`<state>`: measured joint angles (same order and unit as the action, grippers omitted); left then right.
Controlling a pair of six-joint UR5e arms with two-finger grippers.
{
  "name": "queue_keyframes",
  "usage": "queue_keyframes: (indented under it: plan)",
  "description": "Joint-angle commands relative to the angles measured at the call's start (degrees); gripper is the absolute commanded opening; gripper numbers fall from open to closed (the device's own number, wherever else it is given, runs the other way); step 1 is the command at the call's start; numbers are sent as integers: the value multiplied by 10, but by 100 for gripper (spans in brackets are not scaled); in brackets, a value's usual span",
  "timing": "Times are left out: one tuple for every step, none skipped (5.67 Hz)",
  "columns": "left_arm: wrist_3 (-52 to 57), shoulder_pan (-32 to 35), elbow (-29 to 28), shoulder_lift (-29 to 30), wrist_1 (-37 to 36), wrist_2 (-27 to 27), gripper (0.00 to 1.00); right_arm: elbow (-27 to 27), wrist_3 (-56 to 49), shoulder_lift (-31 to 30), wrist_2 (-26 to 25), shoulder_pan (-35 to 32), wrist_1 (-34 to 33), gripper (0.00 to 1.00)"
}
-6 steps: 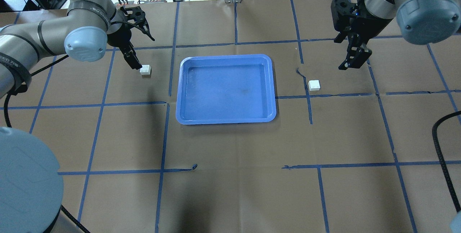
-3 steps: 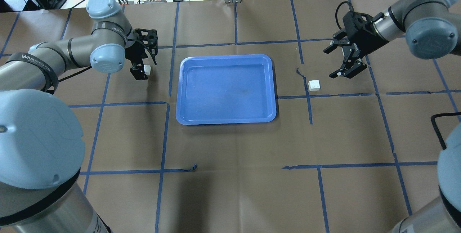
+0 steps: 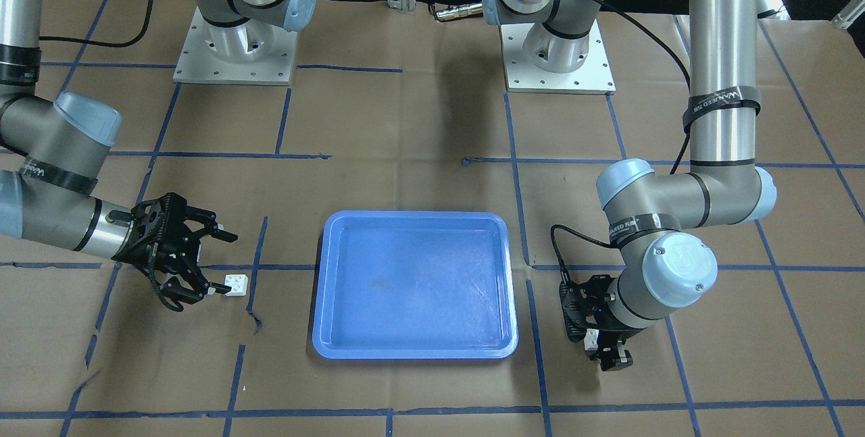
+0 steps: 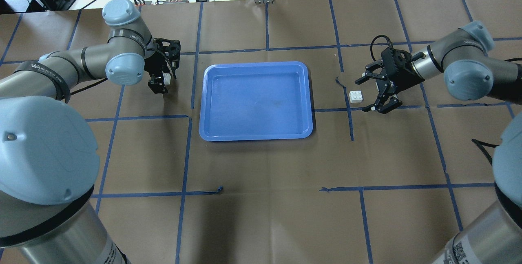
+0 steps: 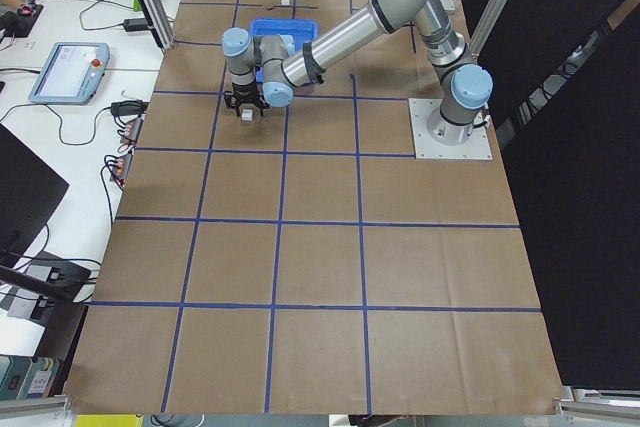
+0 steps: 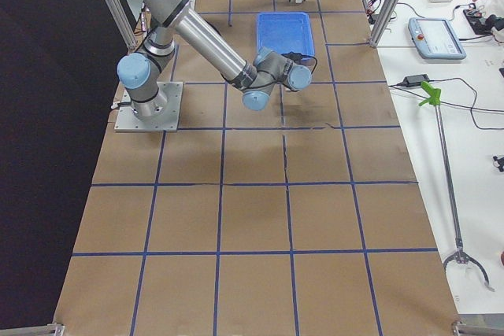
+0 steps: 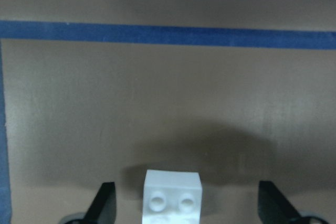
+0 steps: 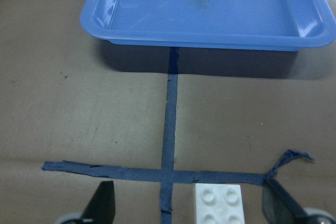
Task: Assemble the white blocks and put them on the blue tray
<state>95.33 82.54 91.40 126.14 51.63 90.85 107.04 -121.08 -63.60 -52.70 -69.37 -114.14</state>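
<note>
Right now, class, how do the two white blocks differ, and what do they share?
The left block sits centred between the left gripper's open fingers; the right block lies just beyond the right gripper's fingertips. The left block lies on bare paper; the right block lies beside a tape crossing. Both are white, studs up, ungripped, outside the blue tray.

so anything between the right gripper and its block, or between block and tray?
Nothing visible. The block lies just beyond the open fingertips of the right gripper, not yet gripped. From there to the tray there is only paper with flat tape.
</note>
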Motion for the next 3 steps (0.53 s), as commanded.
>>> queue_keyframes:
  plan:
    - [-6,0,0,-3,-1,1,8,1,-1,15,-3,21,-15,100]
    - [-12,-3,0,-10,-3,0,0,-2,0,19,0,25,-26,100]
    - [-21,2,0,-30,6,1,0,-1,0,21,1,25,-28,100]
